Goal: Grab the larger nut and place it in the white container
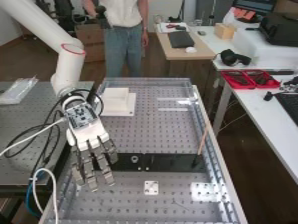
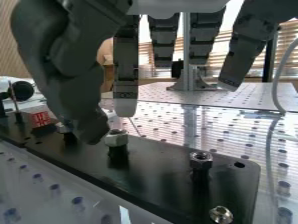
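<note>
Hand (image 1: 87, 132) over the table (image 1: 156, 131), fingers apart, nearly straight. One nut (image 2: 116, 137) atop a post on the black plate (image 2: 158, 172), just beside my thumb; another nut (image 2: 201, 159) near it. Can't tell which is larger. White container (image 1: 117, 100) beyond the plate

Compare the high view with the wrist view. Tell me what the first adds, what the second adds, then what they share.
The high view adds the white arm, a boxy white item that is probably the container, the red trays on the side bench and a thin stick.

The wrist view adds window blinds, a red block with white marks, and the six-sided shape of two raised nuts, one light, one darker.

Both share the hand, the black plate and the perforated bench top.
</note>
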Motion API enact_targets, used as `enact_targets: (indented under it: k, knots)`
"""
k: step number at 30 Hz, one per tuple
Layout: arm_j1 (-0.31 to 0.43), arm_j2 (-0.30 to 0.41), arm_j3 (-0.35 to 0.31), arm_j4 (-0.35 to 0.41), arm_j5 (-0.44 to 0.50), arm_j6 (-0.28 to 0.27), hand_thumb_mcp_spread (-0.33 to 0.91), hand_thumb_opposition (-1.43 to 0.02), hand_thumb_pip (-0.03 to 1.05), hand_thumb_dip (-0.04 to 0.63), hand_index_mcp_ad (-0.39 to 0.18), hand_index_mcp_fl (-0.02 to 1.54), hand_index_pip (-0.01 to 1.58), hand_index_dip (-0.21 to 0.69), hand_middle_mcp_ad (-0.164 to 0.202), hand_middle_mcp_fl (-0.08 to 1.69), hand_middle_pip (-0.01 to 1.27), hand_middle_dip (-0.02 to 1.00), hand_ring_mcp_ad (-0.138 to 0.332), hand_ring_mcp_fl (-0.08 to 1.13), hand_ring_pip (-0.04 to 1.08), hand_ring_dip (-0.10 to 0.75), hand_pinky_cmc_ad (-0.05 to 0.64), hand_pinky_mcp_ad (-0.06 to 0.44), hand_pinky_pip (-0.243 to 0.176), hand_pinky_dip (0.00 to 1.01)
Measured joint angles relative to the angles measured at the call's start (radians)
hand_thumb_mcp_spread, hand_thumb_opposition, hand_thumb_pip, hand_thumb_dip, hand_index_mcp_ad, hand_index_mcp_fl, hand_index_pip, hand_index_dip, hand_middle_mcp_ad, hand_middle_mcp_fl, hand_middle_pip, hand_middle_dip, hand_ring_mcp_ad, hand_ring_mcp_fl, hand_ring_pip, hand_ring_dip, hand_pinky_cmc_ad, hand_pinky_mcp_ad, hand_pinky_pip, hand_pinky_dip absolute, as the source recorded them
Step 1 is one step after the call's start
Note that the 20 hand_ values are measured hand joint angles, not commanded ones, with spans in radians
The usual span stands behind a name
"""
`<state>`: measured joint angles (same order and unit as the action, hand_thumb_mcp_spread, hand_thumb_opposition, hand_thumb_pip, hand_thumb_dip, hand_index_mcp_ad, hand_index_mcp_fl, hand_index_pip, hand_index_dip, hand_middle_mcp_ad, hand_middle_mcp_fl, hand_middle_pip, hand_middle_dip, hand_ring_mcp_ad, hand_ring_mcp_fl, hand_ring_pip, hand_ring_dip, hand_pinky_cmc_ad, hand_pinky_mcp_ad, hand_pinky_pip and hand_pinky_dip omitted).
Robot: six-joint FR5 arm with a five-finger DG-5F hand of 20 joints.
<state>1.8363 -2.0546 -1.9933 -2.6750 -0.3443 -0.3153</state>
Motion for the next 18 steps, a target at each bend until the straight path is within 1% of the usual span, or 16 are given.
enact_targets:
  k: [3, 10, 18]
  knots:
    - [0.003, -0.003, 0.003, -0.011, 0.004, 0.007, 0.36, -0.87, 0.71, 0.239, -0.079, 0.01, 1.55, 0.209, 0.087, 0.0, 0.14, 0.24, 0.176, 0.01, 0.11, 0.157, 0.391, 0.326, -0.106, 0.67]
    - [0.014, -0.024, 0.017, -0.058, 0.02, 0.076, 0.36, -0.87, 0.71, 0.239, -0.079, 0.01, 1.55, 0.208, 0.087, 0.0, 0.14, 0.24, 0.176, 0.01, 0.11, 0.157, 0.391, 0.328, -0.106, 0.67]
    - [0.016, -0.038, 0.02, -0.077, 0.033, 0.106, 0.36, -0.87, 0.71, 0.239, -0.079, 0.01, 1.55, 0.208, 0.089, 0.0, 0.14, 0.24, 0.176, 0.0, 0.12, 0.157, 0.391, 0.328, -0.106, 0.67]
